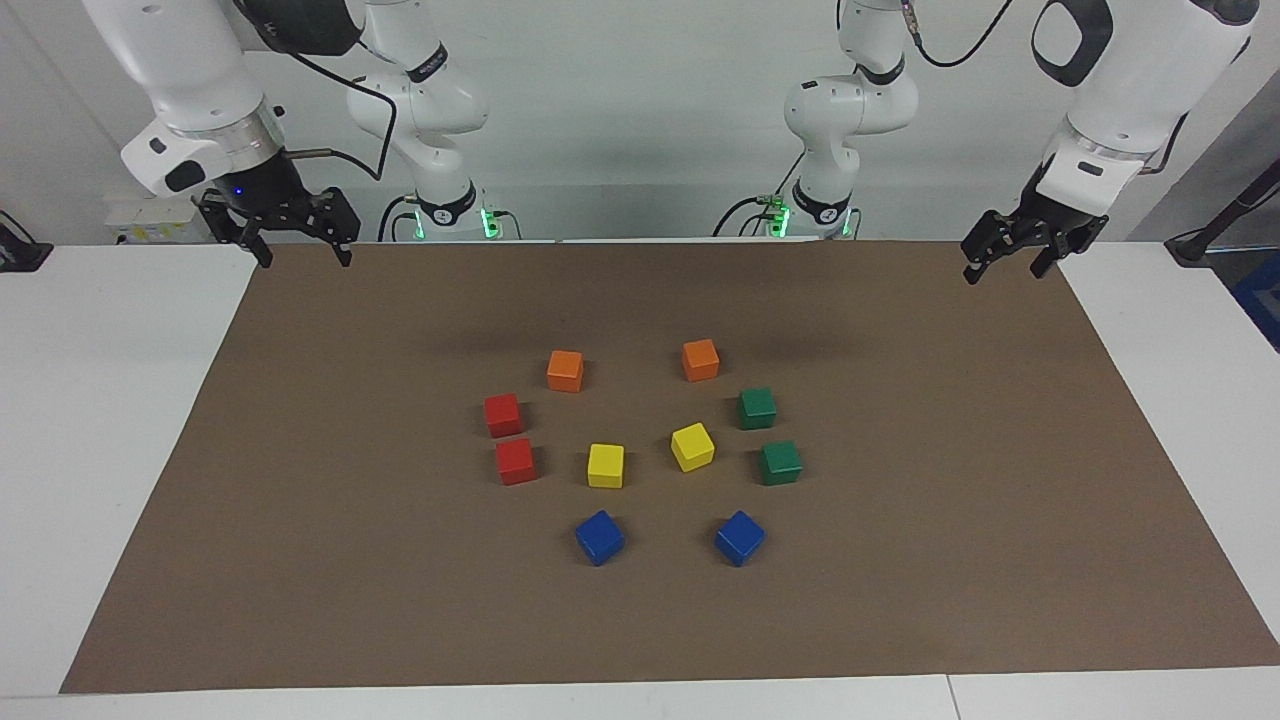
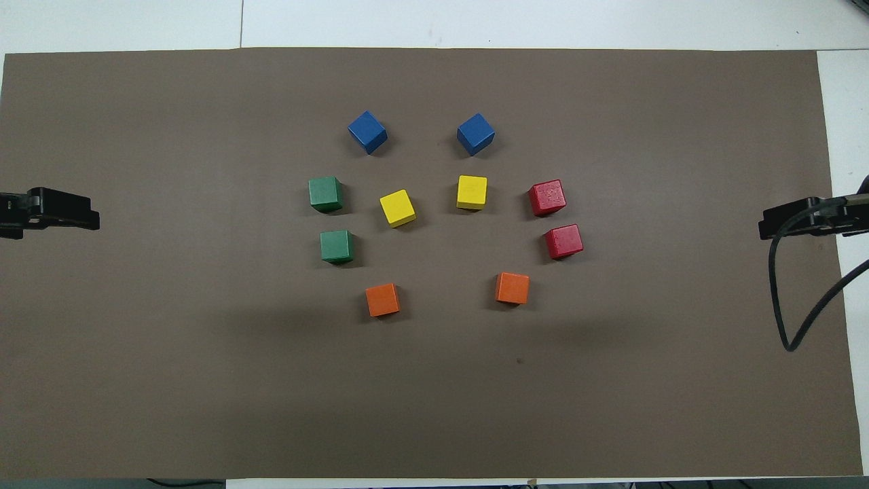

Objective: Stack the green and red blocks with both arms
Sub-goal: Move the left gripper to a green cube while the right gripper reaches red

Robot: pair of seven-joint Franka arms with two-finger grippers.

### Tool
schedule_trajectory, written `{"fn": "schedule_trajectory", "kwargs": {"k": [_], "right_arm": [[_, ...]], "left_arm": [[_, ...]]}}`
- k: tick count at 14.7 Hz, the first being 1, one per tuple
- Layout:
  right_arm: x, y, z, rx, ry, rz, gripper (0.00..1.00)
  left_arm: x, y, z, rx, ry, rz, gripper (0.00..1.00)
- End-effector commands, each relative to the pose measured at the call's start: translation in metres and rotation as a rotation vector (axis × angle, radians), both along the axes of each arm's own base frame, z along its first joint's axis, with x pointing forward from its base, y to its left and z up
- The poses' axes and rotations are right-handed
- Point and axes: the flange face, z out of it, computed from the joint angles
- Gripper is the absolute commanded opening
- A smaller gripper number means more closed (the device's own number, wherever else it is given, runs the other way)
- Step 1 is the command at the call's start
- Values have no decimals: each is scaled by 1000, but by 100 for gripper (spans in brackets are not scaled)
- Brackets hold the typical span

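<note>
Two green blocks (image 1: 757,408) (image 1: 780,462) sit side by side on the brown mat toward the left arm's end, seen from above as green blocks (image 2: 337,246) (image 2: 325,193). Toward the right arm's end lie two red blocks (image 1: 503,414) (image 1: 515,460), the same red blocks (image 2: 563,241) (image 2: 547,197) in the overhead view. All four rest singly on the mat. My right gripper (image 1: 303,255) (image 2: 808,217) hangs open and empty over the mat's edge at its own end. My left gripper (image 1: 1004,272) (image 2: 47,210) hangs open and empty over the mat's edge at the left arm's end.
Two orange cubes (image 1: 565,370) (image 1: 700,359) lie nearest the robots, two yellow cubes (image 1: 605,465) (image 1: 692,446) in the middle and two blue cubes (image 1: 599,537) (image 1: 739,537) farthest. The brown mat (image 1: 950,560) covers a white table (image 1: 100,420). A black cable (image 2: 791,305) dangles by the right gripper.
</note>
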Motion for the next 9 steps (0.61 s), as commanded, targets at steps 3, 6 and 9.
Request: {"fn": "schedule_trajectory", "kwargs": {"k": [3, 6, 9], "right_arm": [[-5, -2, -3, 7, 16, 6, 100], [-6, 8, -10, 5, 3, 10, 100], [6, 59, -46, 9, -60, -11, 100]], "left_arm": [[-5, -1, 3, 15, -5, -7, 100], [-7, 1, 3, 15, 0, -24, 100], [-11, -15, -10, 16, -4, -68, 100]]}}
